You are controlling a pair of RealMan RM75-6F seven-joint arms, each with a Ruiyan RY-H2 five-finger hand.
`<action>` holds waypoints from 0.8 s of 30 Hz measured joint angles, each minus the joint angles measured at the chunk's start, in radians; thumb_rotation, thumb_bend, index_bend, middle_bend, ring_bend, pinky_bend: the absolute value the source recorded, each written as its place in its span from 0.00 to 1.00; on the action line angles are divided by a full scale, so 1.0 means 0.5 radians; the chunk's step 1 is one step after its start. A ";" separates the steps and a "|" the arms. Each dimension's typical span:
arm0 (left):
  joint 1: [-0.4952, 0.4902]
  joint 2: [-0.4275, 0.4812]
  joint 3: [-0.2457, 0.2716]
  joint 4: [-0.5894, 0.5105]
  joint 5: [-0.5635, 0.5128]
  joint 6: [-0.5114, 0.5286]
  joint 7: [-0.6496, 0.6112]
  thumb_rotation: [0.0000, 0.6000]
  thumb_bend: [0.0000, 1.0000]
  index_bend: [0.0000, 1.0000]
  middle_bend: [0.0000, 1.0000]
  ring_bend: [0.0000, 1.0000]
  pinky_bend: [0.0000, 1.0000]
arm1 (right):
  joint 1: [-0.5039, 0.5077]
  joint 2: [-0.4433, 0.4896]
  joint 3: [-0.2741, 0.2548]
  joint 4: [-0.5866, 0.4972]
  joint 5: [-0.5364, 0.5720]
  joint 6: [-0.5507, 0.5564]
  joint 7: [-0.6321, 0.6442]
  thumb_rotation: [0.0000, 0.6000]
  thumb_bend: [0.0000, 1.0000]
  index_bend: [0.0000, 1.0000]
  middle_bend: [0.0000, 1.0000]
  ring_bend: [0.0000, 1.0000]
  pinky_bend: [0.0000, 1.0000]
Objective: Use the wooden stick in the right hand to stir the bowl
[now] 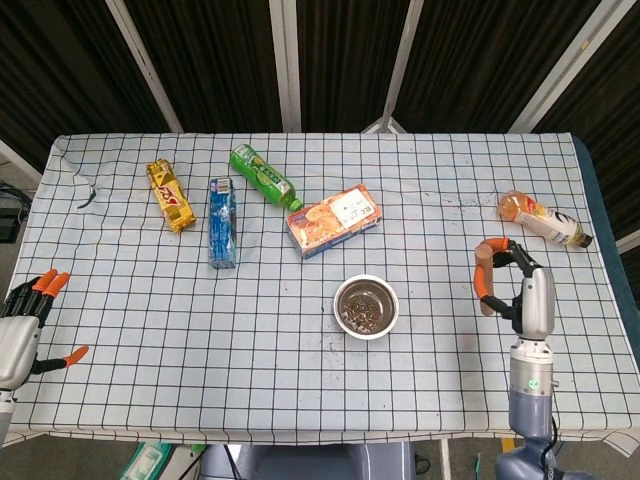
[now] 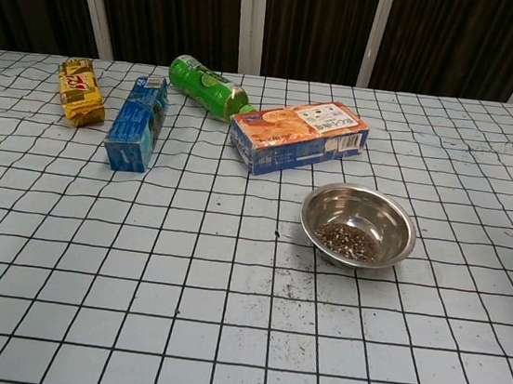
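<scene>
A small steel bowl (image 1: 366,306) (image 2: 358,225) with dark crumbs in it sits on the checked tablecloth, right of centre. My right hand (image 1: 522,296) is raised to the right of the bowl and grips the wooden stick (image 1: 485,276), which stands roughly upright in its fingers. This hand and the stick show only in the head view. My left hand (image 1: 22,328) hangs at the table's front left corner, fingers spread, holding nothing.
Behind the bowl lie an orange biscuit box (image 1: 333,220), a green bottle (image 1: 264,176), a blue packet (image 1: 223,221) and a yellow packet (image 1: 170,195). An orange-drink bottle (image 1: 543,219) lies at the far right, just beyond my right hand.
</scene>
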 measured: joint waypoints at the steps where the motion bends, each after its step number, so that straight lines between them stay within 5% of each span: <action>1: -0.001 0.000 0.000 0.000 -0.001 -0.002 -0.001 1.00 0.02 0.00 0.00 0.00 0.00 | 0.003 -0.009 0.020 0.004 0.017 0.005 0.027 1.00 0.60 0.76 0.62 0.62 0.52; 24: -0.004 0.005 -0.009 -0.012 -0.021 -0.015 -0.050 1.00 0.02 0.00 0.00 0.00 0.00 | 0.225 -0.731 0.149 0.217 0.010 0.211 0.386 1.00 0.60 0.76 0.62 0.62 0.52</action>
